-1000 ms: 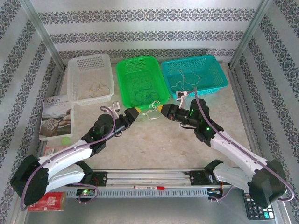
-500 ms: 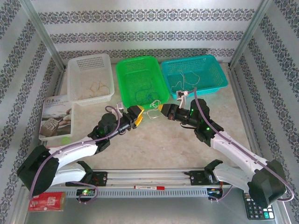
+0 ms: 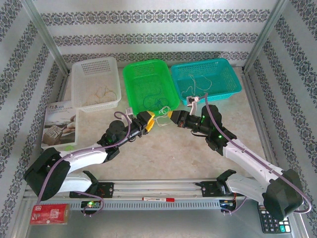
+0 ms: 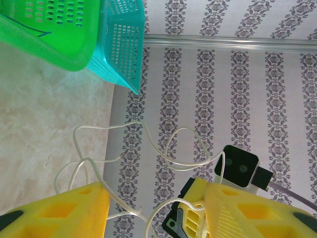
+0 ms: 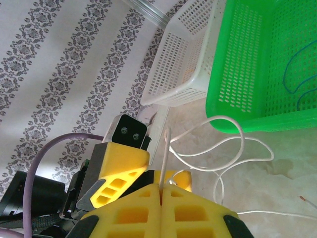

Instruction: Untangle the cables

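Left gripper (image 3: 148, 122) has pushed in toward 3 o'clock since a second back, elbow swung along with it, and now sits just beside the right gripper (image 3: 172, 116), which has not budged.

Top view: white cable (image 3: 161, 119) loops in the air between the two claws, just toward 12 o'clock of centre. Along 12 o'clock, from 11 to 1: white basket (image 3: 96, 105) with a tan cable (image 3: 101, 92), green basket (image 3: 143, 63) with a blue cable (image 3: 148, 101), teal basket (image 3: 213, 94) with a pale cable (image 3: 198, 82). Book (image 3: 59, 124) at 9 o'clock, dark characters at its top corner, too small to read. Red packet (image 3: 49, 213) at 7 o'clock, print illegible. Calculator (image 3: 271, 221) at 5 o'clock.

Left wrist view: left gripper (image 4: 153, 196) stands released, yellow fingers well apart. White cable (image 4: 131, 124) curls up toward 12 o'clock, one strand dropping into the gap, unpinched. Green basket (image 4: 49, 39) and teal basket (image 4: 124, 44) at 11 o'clock.

Right wrist view: right gripper (image 5: 162, 187) clenched, fingers pressed flush, grasping the white cable (image 5: 233, 124), which rises out of the seam and loops toward 3 o'clock. Left gripper (image 5: 148, 171) just behind. White basket (image 5: 183, 64) at 12 o'clock, green basket (image 5: 247, 64) at 2 o'clock, blue cable (image 5: 292, 69) inside.
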Action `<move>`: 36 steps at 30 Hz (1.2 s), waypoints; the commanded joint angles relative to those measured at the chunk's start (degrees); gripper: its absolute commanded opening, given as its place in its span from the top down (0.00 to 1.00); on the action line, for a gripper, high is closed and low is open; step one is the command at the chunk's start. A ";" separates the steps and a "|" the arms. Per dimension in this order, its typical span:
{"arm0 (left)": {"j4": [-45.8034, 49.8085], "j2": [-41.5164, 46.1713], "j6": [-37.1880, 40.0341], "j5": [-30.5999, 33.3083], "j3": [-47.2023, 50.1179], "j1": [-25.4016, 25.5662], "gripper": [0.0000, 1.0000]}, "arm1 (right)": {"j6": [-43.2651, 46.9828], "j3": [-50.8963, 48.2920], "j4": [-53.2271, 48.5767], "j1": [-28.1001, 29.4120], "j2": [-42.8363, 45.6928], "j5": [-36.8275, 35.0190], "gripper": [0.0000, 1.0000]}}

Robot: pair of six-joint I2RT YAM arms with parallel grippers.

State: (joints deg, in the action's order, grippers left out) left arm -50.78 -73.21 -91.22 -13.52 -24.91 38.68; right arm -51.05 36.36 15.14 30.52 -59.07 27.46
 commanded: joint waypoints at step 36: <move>0.17 6.53 5.25 5.51 1.56 1.00 1.00 | 0.36 0.56 0.44 -1.56 2.89 -1.30 1.00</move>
State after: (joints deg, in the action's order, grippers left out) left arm -54.02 -68.69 -89.43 -9.78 -23.38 39.05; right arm -51.05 36.36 14.98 29.65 -57.28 26.79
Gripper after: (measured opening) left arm 0.045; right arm 0.042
